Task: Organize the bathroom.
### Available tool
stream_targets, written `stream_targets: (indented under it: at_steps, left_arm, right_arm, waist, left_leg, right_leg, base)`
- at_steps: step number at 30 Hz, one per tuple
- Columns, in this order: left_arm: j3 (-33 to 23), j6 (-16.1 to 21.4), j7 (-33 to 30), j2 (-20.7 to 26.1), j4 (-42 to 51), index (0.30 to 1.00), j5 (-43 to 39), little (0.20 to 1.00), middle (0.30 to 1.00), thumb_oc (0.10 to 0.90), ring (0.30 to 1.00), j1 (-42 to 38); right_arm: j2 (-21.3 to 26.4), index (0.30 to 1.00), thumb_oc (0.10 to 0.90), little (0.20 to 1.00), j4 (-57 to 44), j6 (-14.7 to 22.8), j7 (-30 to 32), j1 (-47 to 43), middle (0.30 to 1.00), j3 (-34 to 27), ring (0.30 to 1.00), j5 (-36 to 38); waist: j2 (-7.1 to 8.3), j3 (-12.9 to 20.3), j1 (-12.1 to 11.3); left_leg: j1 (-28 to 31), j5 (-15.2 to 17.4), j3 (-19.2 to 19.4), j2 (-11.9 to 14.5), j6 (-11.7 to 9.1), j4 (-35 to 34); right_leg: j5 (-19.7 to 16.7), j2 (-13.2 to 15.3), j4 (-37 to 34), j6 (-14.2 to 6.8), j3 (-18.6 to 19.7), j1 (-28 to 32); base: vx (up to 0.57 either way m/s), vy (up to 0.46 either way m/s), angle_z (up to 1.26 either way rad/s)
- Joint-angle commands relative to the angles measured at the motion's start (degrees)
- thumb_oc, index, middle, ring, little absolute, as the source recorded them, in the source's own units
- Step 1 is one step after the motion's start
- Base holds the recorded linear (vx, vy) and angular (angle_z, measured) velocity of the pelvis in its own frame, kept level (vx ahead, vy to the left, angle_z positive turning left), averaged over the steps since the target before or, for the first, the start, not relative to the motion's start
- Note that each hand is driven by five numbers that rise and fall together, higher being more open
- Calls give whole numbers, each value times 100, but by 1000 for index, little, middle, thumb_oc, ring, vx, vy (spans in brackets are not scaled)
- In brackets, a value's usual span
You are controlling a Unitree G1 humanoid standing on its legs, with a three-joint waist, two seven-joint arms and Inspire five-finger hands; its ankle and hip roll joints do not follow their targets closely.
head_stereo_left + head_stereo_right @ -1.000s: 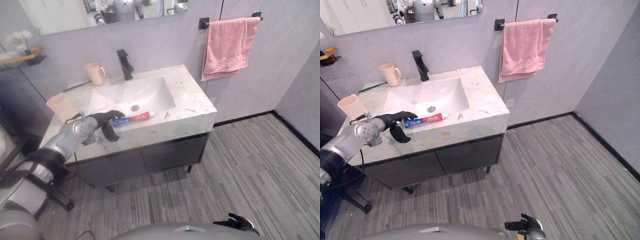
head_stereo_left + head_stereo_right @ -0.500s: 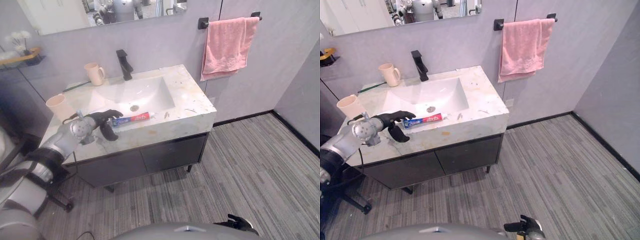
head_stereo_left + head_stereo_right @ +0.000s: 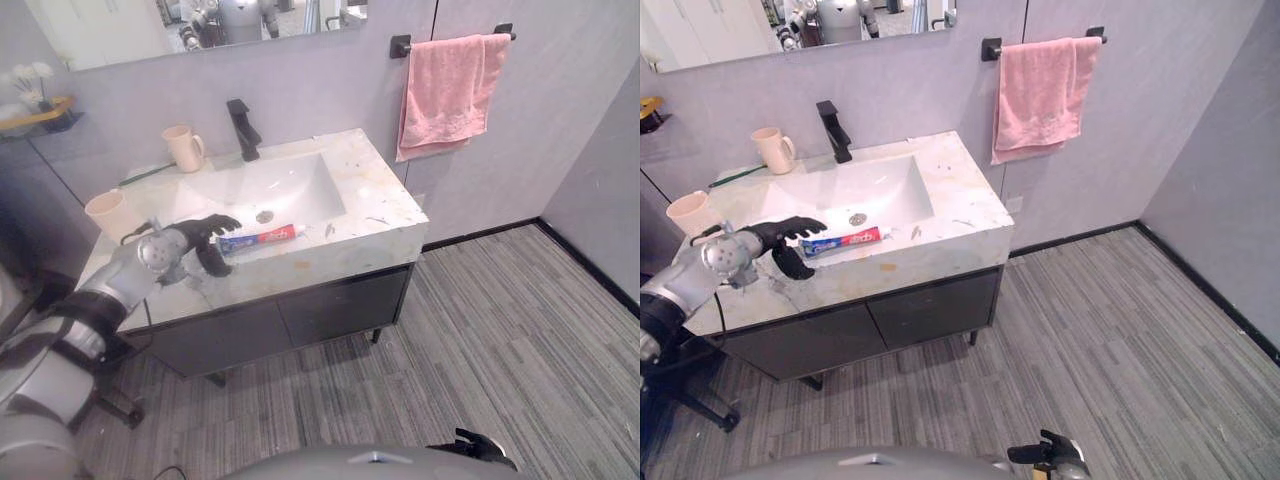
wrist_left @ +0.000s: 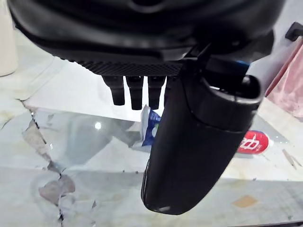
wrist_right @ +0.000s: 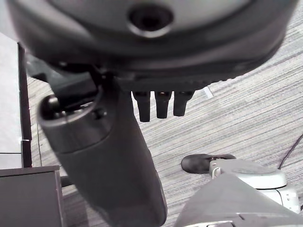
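Down by the floor the right hand [image 5: 113,156] hangs idle, fingers relaxed and holding nothing. Just above the countertop [image 3: 330,255] the left hand [image 3: 205,240] spreads wide at the end of the toothpaste tube [image 3: 262,236], nothing gripped yet. It looks like the reach-to-grasp step; next the fingers must close round the tube, perhaps for the cup [image 3: 185,148] behind.

The left hand [image 3: 205,243] hovers just above the countertop [image 3: 380,205] before the sink basin [image 3: 270,185]. The toothpaste tube [image 3: 262,236] lies just right of its fingertips. A cup [image 3: 108,213] stands left of it; a mug [image 3: 184,147] and faucet [image 3: 241,129] stand behind.
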State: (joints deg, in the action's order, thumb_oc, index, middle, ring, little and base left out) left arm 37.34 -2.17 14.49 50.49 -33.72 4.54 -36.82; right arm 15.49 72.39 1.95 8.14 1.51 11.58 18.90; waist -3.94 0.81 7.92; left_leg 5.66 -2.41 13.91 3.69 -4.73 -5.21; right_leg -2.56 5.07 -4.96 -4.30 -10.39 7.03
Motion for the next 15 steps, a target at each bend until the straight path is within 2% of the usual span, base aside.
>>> stream_targets:
  at_steps: [1, 9, 11, 15]
  left_arm:
    - [-265, 251, -460, 435, -394, 900, -310, 900, 900, 800, 900, -1679]
    - [-213, 139, -319, 442, -305, 900, -467, 900, 900, 800, 900, -1773]
    - [-202, -2, -319, 413, -287, 900, -297, 900, 900, 800, 900, -1772]
    - [-187, 25, -157, 382, -390, 900, -322, 900, 900, 800, 900, -1737]
  right_arm:
    - [43, 900, 800, 900, 278, 183, 113, -386, 900, 56, 900, 28]
    - [33, 900, 800, 900, 302, 164, 120, -401, 900, 68, 900, 88]
    - [19, 900, 800, 900, 313, 176, 126, -401, 900, 58, 900, 97]
    - [11, 900, 800, 900, 316, 169, 142, -400, 900, 62, 900, 104]
  waist:
    - [-73, 49, -49]
    - [-65, 56, -53]
    - [-71, 56, -52]
    - [-77, 58, -43]
  left_leg:
    - [403, 368, 240, -100, 368, 21]
    - [418, 380, 255, -104, 374, 21]
    - [424, 378, 260, -103, 375, 21]
    - [424, 378, 263, -104, 377, 21]
  right_leg:
    - [170, -75, 121, -285, -67, 43]
    - [173, -86, 122, -283, -62, 52]
    - [174, -93, 128, -281, -65, 54]
    - [179, -95, 140, -280, -68, 46]
  base:
    - [0, 0, 0]
    - [9, -4, -2]
    - [18, -7, -7]
    - [6, 0, -3]
